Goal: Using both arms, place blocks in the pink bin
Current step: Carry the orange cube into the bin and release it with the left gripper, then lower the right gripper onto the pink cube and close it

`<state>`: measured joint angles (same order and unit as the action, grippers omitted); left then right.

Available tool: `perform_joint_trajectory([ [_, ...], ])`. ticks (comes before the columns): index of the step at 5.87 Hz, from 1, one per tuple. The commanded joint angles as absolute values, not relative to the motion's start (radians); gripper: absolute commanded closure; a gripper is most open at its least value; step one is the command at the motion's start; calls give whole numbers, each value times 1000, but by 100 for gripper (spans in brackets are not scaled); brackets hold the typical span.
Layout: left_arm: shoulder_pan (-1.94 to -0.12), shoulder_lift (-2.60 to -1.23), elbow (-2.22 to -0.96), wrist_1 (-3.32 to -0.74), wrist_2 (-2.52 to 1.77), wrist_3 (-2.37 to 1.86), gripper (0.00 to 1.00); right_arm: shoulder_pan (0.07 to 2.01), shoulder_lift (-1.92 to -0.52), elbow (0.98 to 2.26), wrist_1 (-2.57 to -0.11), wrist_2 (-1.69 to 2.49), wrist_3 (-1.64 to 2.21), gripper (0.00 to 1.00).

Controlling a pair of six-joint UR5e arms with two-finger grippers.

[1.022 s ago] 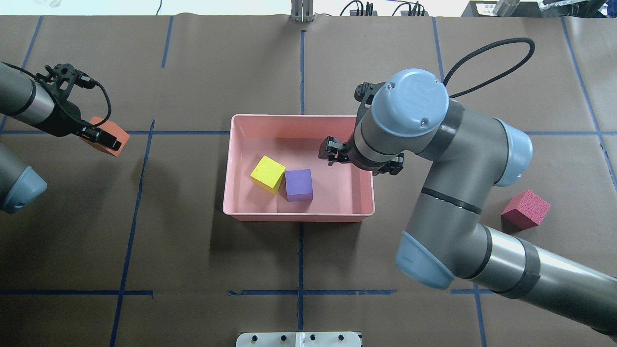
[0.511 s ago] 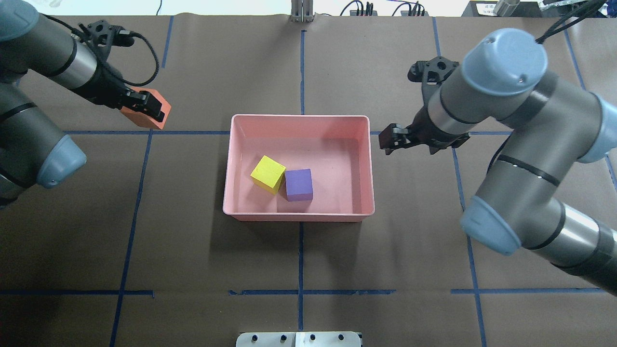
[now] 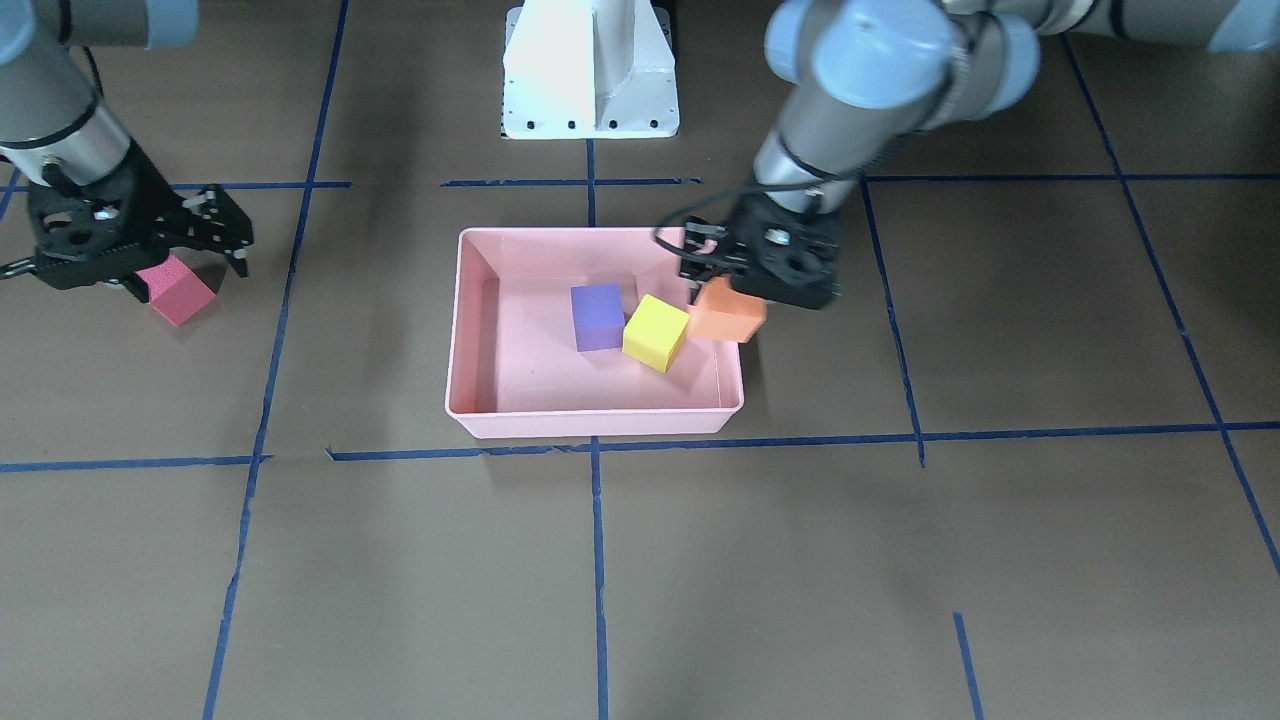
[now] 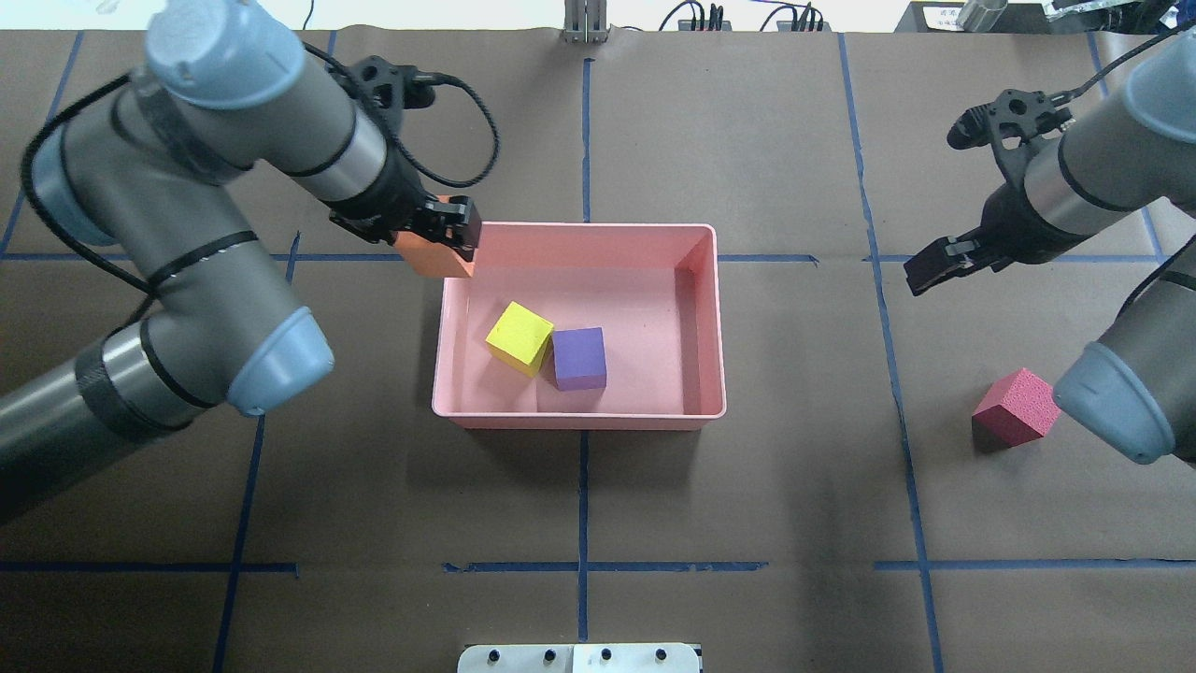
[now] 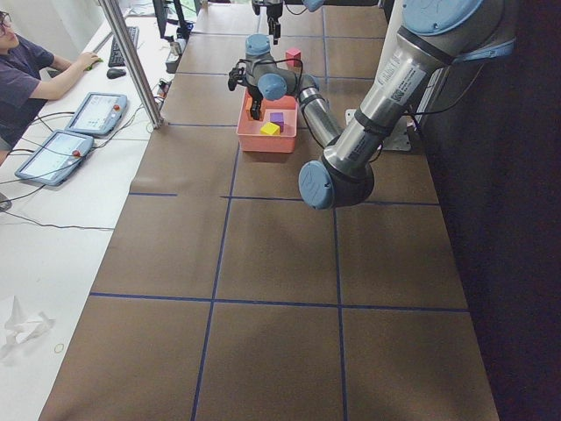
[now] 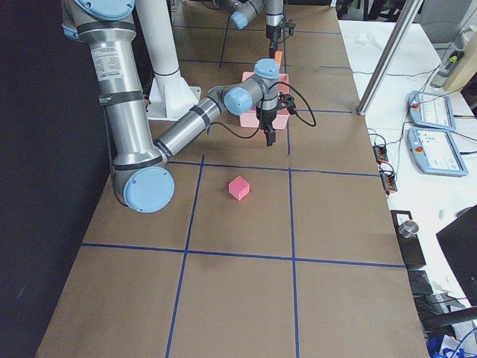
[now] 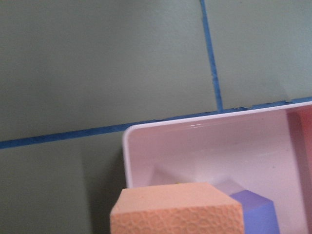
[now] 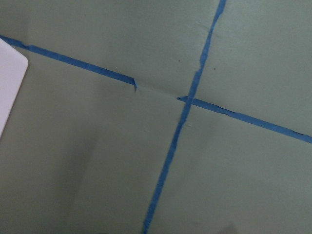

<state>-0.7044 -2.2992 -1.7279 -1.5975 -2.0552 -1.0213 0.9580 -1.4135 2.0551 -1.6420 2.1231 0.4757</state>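
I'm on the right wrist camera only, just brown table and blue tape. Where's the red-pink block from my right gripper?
Observer: The red-pink block sits on the table, apart from the right gripper, on the side nearer the robot's base.
Operator: Is that gripper carrying anything?
Observer: No, it is open and empty, raised above the table.
Operator: And the left arm?
Observer: The left gripper is shut on the orange block, held over the far-left corner rim of the pink bin.
Operator: What's in the bin already?
Observer: The yellow block and the purple block, side by side and touching.
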Motion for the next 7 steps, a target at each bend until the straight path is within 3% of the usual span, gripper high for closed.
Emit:
perform_joint_trajectory([
  [1,-622,-2431,-1656,-1543,-1902,-1086,1,999,-1593,2043,-1444,2152,350,0],
  [3,-597,-2430,-1655,-1545,-1855,-1089,0,996,-1730,1968,-1135,2155,325,0],
  [7,-592,-2421,-1661,-1545,-1853,-1089,0,817,-1781,1950,-1104,2117,218,0],
])
